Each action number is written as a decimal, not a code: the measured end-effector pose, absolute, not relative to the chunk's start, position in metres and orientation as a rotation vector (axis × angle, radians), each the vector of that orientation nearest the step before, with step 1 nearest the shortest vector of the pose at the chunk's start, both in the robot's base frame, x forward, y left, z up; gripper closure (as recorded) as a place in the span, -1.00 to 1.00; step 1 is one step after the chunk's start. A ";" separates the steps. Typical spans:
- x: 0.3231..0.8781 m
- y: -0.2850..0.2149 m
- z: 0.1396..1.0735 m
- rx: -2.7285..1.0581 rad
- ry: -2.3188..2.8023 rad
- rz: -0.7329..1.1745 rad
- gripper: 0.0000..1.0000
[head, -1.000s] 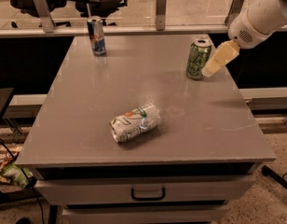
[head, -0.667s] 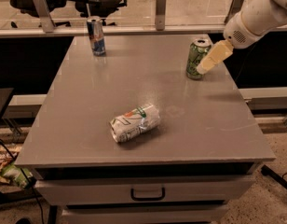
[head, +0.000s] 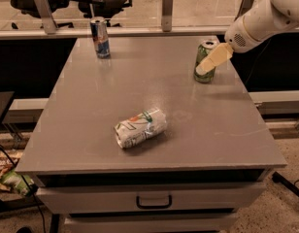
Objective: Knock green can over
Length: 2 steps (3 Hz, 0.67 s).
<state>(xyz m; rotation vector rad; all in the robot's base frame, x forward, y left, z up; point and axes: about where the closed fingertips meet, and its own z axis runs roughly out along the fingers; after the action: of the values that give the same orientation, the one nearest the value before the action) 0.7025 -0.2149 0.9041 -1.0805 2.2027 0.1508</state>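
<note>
Step in hand: sideways push against the green can (head: 203, 52), upright near the table (head: 154, 86) edge, at 2 o'clock from table centre. Pincer (head: 207, 64) set against the can's 3 o'clock flank, lying across the mid-body in the view and apparently touching. Grip condition, released or clenched: cannot tell. Arm entering from 2 o'clock.

Next move, as judged: drive toward 9 o'clock, with contact high on the can body, to tip it instead of sliding it. Stay away from the slim blue can (head: 100, 38) at 11 o'clock and the white packet (head: 140, 127) at 7 o'clock, both well apart from the work.

Against 1.0 s ago: pincer shifted toward 9 o'clock, from just beside the can to across it. Can unmoved, not yet toppled.
</note>
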 end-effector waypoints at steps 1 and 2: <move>0.707 -0.207 0.899 -1.064 2.200 0.189 -0.72; 0.710 -0.201 0.897 -1.059 2.194 0.213 -0.25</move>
<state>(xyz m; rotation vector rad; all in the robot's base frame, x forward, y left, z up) 0.7097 -0.2009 0.8971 -1.0586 2.1943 0.2130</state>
